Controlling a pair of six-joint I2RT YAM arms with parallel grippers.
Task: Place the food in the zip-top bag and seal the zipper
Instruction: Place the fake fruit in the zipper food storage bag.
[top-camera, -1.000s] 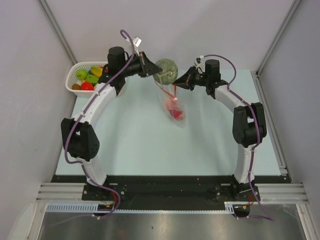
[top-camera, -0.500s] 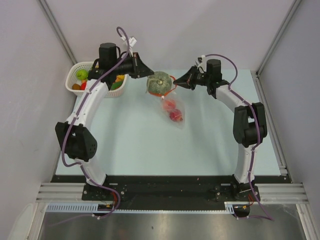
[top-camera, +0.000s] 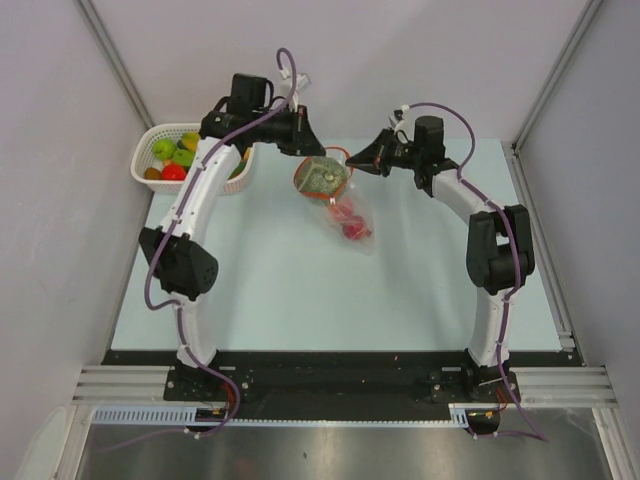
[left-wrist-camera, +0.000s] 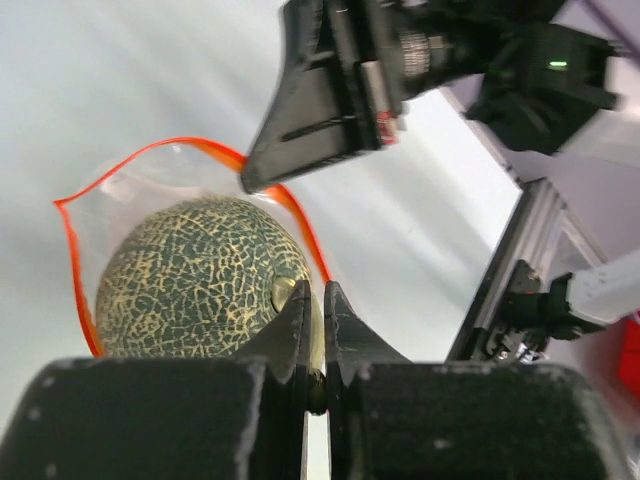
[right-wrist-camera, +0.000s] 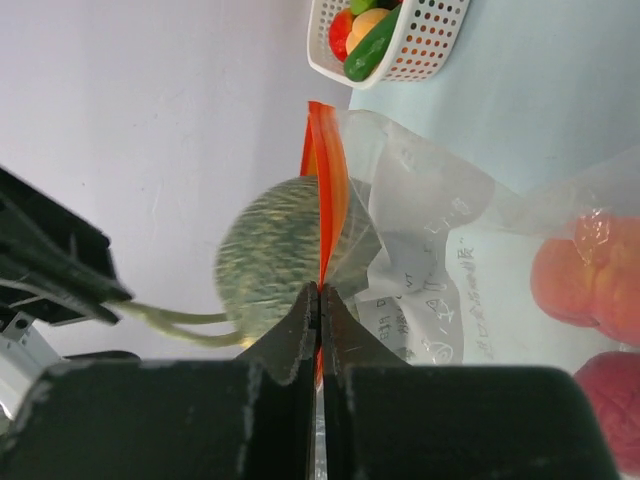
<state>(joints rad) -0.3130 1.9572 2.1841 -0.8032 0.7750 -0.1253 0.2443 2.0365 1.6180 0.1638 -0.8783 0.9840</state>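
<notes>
From above, a white basket (top-camera: 141, 156) of green, yellow and red toy food (top-camera: 176, 160) sits at the far left corner of the bench (top-camera: 270, 290). The left wrist view does not show it. The right wrist view catches its lattice wall along the top edge.

The left fingers (top-camera: 303, 143) are pressed together. Whether they grip the melon (top-camera: 322, 175) cannot be told from above. The right wrist view shows a pale stalk running from the blurred melon to them, and their own camera shows them closed right beside the stalk's knob.

The netted green melon sits in the bag's (top-camera: 352, 228) open mouth, ringed by the orange-red zipper strip (left-wrist-camera: 72, 262). The clear bag is lifted at the mouth. In the top view its long axis slants from far left to near right, with the mouth far left. Two red pieces (top-camera: 348, 222) lie in its lower end, seen closest from the right wrist.

The right fingers (top-camera: 352, 165) are closed flat on the zipper strip at the mouth's right edge.
</notes>
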